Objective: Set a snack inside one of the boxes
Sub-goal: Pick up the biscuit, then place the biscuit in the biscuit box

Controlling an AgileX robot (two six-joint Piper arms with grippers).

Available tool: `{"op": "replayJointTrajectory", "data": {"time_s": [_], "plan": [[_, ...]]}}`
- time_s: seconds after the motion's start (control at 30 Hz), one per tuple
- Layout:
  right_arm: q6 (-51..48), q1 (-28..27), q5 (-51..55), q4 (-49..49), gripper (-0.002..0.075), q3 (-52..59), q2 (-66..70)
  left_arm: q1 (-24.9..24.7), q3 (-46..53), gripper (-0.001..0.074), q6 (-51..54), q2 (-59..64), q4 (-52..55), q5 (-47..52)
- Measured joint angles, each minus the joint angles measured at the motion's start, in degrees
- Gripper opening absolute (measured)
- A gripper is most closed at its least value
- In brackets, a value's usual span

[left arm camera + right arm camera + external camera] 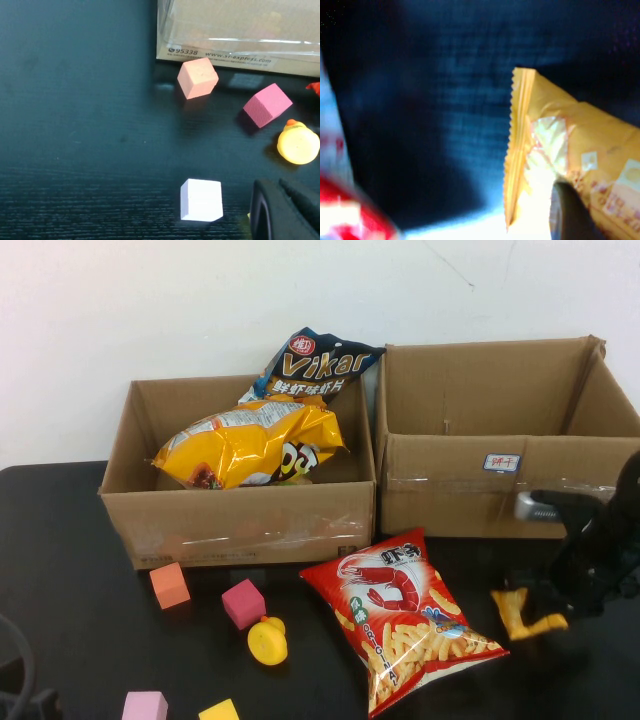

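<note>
My right gripper (556, 608) is at the right of the table, in front of the right cardboard box (450, 490). It is shut on a small orange snack packet (525, 616), held just above the table; the right wrist view shows the packet (580, 160) against a dark finger (570, 212). A red shrimp-chip bag (400, 615) lies flat on the table to its left. The left cardboard box (240, 525) holds a yellow chip bag (250, 445) and a dark Vikar bag (320, 365). My left gripper (282, 212) is high at the near left, empty, its jaws together.
Foam cubes lie in front of the left box: orange (170, 585), magenta (243, 602), pink (145, 706) and yellow (219, 711). A yellow duck toy (267, 640) sits beside them. The right box looks empty. A white wall stands behind.
</note>
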Motion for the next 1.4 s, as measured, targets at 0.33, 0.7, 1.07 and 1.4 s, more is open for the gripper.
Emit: {"op": "replayJointTrajectory", "data": {"time_s": [0.33, 0.7, 1.07, 1.4], "plan": [[-1.9, 0.0, 19.1, -1.1, 0.0195, -11.7, -9.4, 0.0, 0.0, -0.0001, 0.0, 0.0, -0.8, -0.1], [-7.0, 0.0, 5.9, 3.5, 0.0193, -26.0, -13.8, 0.0, 0.0, -0.0001, 0.2, 0.0, -0.9, -0.3], [-2.3, 0.0, 2.9, 1.0, 0.0412, -32.0, -3.7, -1.9, 0.0, 0.0125, 18.4, 0.0, -4.7, 0.1], [2.3, 0.0, 24.8, -9.5, 0.0496, -47.6, -2.5, -10.1, -3.5, 0.0226, 22.3, 4.2, -5.6, 7.7]]}}
